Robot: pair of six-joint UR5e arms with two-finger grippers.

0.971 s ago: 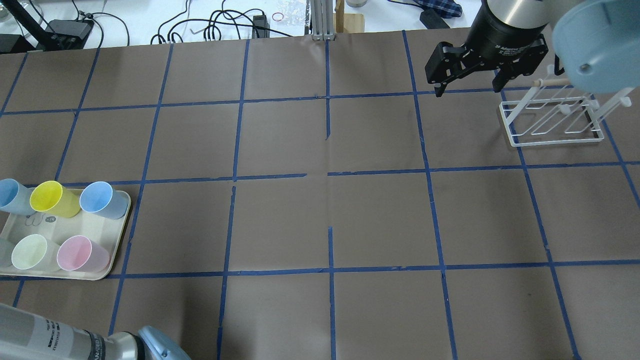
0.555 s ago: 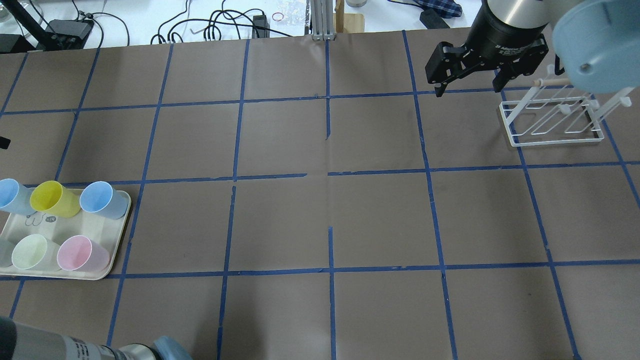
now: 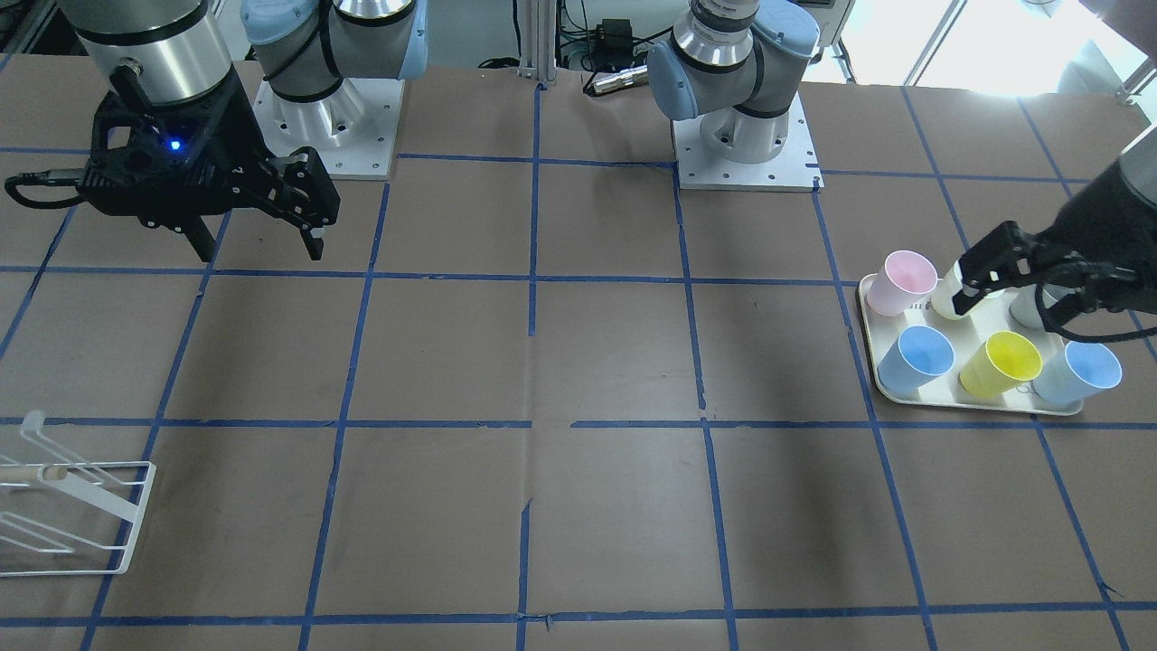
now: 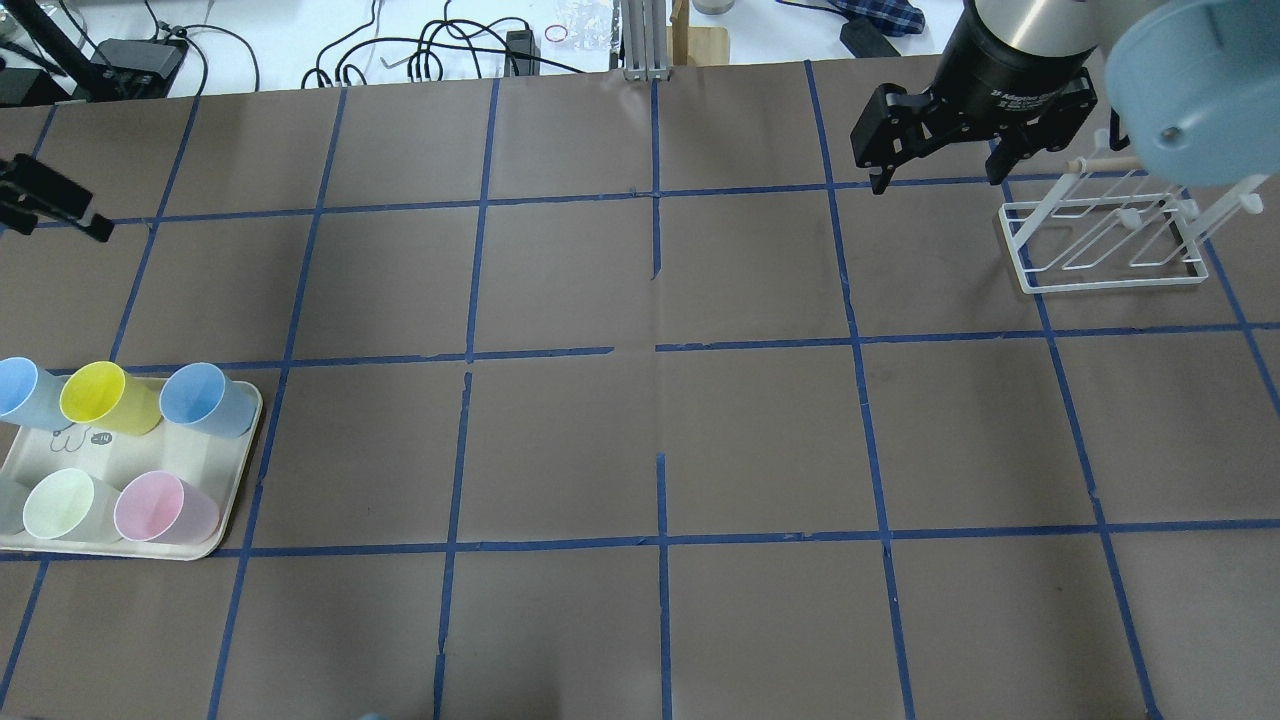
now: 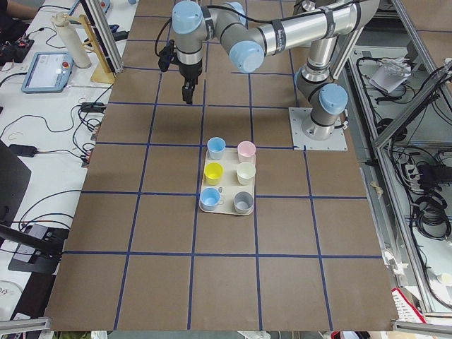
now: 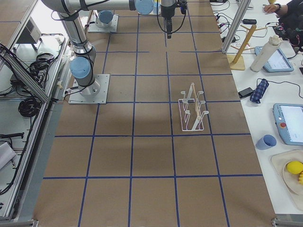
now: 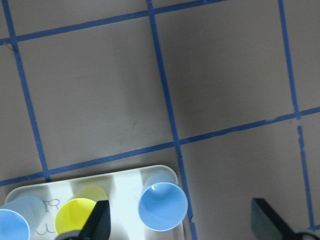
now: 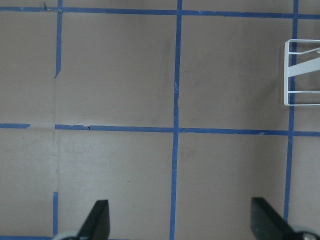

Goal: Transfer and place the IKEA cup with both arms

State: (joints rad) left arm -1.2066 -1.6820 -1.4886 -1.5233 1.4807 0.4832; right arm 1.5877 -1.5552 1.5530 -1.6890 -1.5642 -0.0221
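The IKEA cup (image 4: 20,390), pale icy-blue, stands upright at the far left end of the tray (image 4: 215,540). It also shows in the front view (image 3: 1080,371) and the left wrist view (image 7: 14,221). My left gripper (image 3: 1008,303) is open and empty, held high over the tray's far side, touching no cup. In the left wrist view (image 7: 182,225) its fingers straddle the deeper blue cup (image 7: 162,206) far below. My right gripper (image 4: 935,165) is open and empty, hovering left of the white wire rack (image 4: 1105,235).
The tray also holds yellow (image 4: 108,398), deeper blue (image 4: 205,400), pale green (image 4: 68,505), pink (image 4: 165,507) and grey (image 5: 243,203) cups. The brown table (image 4: 660,420) is marked with a blue tape grid. Cables and clutter lie past its far edge.
My left arm has left the bottom edge of the overhead view, and its gripper has come in at the left edge, high above the table. The right arm and the cups have not moved.
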